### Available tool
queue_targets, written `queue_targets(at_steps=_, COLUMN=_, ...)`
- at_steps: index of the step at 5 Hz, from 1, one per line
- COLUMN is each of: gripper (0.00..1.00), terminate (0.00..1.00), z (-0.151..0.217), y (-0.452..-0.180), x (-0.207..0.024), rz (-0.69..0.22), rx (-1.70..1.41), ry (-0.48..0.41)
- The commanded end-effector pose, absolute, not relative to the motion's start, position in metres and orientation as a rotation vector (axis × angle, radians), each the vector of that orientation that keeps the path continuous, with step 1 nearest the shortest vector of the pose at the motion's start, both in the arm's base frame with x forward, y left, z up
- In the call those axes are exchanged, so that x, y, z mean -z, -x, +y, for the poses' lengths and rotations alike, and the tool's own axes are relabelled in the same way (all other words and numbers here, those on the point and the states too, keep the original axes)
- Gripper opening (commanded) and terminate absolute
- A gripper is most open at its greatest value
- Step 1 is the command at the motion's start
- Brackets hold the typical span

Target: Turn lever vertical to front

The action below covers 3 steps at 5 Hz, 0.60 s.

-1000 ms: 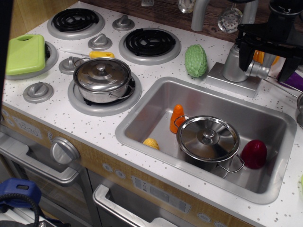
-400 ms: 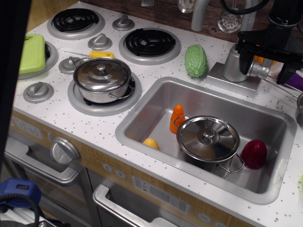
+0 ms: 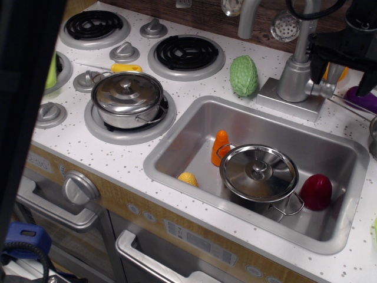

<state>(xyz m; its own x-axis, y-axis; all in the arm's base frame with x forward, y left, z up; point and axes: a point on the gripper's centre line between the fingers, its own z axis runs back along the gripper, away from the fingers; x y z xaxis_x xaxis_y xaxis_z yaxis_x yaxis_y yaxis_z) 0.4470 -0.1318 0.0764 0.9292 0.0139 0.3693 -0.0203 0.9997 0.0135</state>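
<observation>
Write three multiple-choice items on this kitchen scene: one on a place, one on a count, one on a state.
1. Where is the orange carrot?
A. on a burner
B. in the sink
C. on the counter

2. How many lidded steel pots are there?
A. one
B. two
C. three

3. How does the lever stand on the faucet?
A. jutting sideways
B. pointing straight up
C. missing

Answers: 1 B, it lies inside the basin beside the sink pot. 2 B, one in the sink and the stove pot on a burner. 3 B, the lever points straight up from the stub at the side, beneath the gripper.

Toy kitchen: stove burners (image 3: 186,56), steel sink (image 3: 177,147), oven door (image 3: 171,259) below
</observation>
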Motion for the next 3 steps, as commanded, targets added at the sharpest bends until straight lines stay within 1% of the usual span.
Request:
queue_targets(at_steps=1, gripper=1.0, terminate=0.0, z=-0.139, y=-0.467, x=-0.1, rz=-0.492, rx=0.005, ry=-0.046)
queue_targets(at_steps=3, gripper=1.0, terminate=0.0, z=-0.134, y=-0.484, x=-0.102, rz=-0.539, rx=0.024, ry=-0.085)
